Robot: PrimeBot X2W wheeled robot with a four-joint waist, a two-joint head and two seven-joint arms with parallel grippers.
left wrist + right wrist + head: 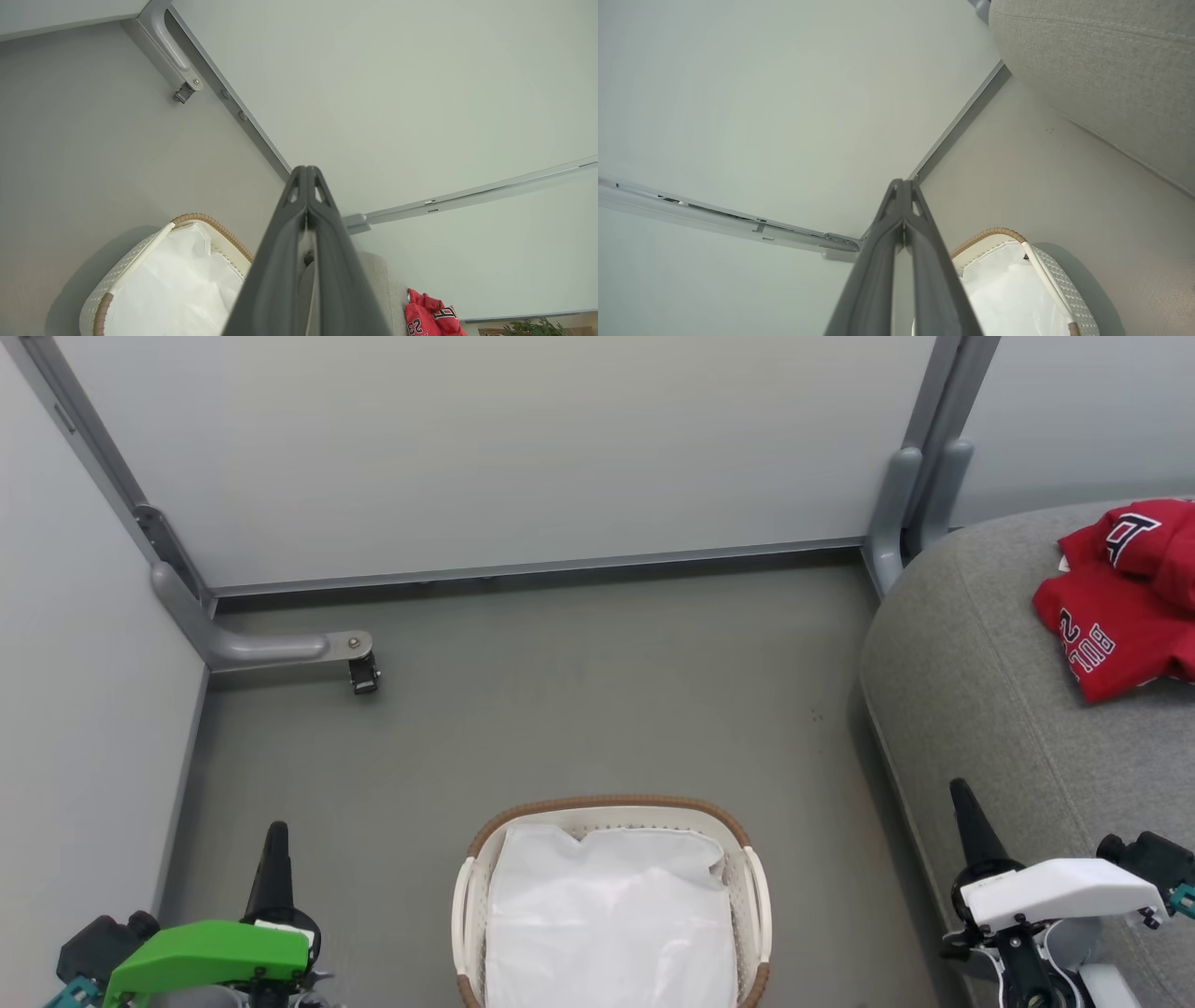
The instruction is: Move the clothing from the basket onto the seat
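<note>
Left gripper (276, 835) and right gripper (962, 795) are pinched together, empty; any reach into the near basket (611, 800) risks snagging its white liner (607, 915).

Bare grey floor (597, 691) lies open from the basket (611, 801) to the back panel (523, 448), hemmed on the right by the bulky seat (971, 653) and on the left by a side panel (84, 709) whose metal foot (280, 649) juts out

We have the basket (611, 805) on the floor (579, 709) right before us, the liner (607, 915) inside it; the seat (971, 691) stands to its right, the clothing (1116, 616) on top; our left claw (276, 835) is left of the basket, our right claw (963, 798) by the seat.
</note>
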